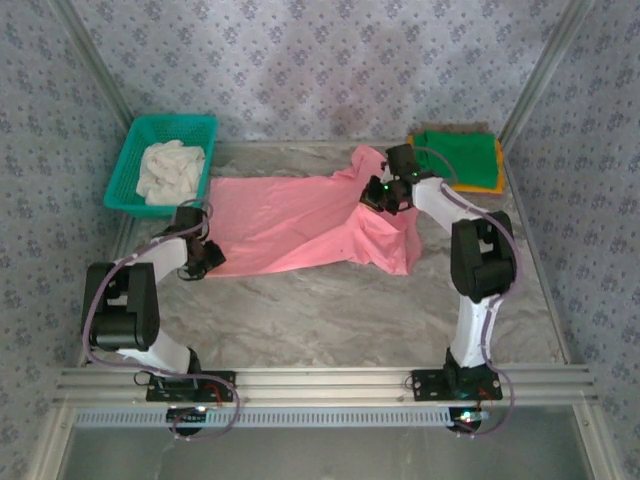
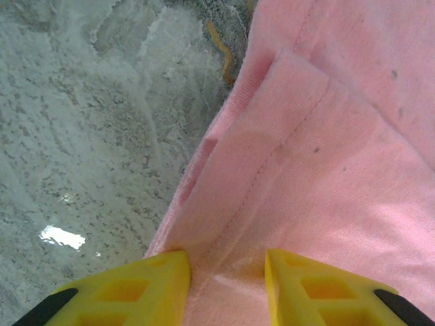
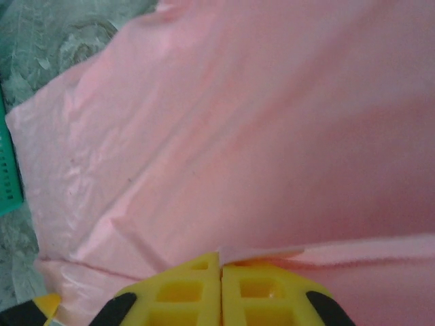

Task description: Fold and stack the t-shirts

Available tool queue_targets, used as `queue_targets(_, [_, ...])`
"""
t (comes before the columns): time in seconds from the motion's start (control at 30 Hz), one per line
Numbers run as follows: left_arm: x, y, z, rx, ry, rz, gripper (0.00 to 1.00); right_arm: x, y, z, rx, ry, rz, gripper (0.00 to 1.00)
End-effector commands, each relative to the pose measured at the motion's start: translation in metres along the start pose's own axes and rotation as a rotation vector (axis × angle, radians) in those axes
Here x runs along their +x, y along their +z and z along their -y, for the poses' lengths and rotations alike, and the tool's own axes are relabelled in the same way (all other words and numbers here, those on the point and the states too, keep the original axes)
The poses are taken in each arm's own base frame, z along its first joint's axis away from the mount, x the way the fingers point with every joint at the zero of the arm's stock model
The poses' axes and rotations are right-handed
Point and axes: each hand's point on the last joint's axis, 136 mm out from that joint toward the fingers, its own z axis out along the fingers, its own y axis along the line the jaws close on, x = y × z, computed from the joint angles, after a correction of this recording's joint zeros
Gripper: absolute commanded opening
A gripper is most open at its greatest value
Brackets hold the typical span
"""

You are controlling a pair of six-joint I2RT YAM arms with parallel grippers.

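The right claw [image 3: 221, 282] was clamped on the salmon-pink t-shirt [image 3: 272, 136] while the left claw [image 2: 228, 292] stood apart around its hem, so a pull could bunch the cloth.

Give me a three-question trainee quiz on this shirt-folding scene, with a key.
1. True or false: the right pincer is shut on the pink t-shirt.
2. The green t-shirt lies: A) draped over an arm; B) on the orange-yellow t-shirt; C) under the pink one.
3. Fill in: the left pincer stands ___ over the pink t-shirt's hem.
Key: 1 true; 2 B; 3 open.
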Motion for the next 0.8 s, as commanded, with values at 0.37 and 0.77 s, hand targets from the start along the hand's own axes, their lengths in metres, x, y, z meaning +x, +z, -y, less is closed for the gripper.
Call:
queue_targets(0.37, [0.016,0.002,-0.016,-0.064,0.022,-0.075,0.37,0.060,-0.081,0.023,0.054,-0.072,0.056,0.47])
queue_targets(0.77, [0.017,-0.005,-0.022,-0.069,0.027,-0.079,0.37,0.134,-0.096,0.104,0.028,0.058,-0.102,0.47])
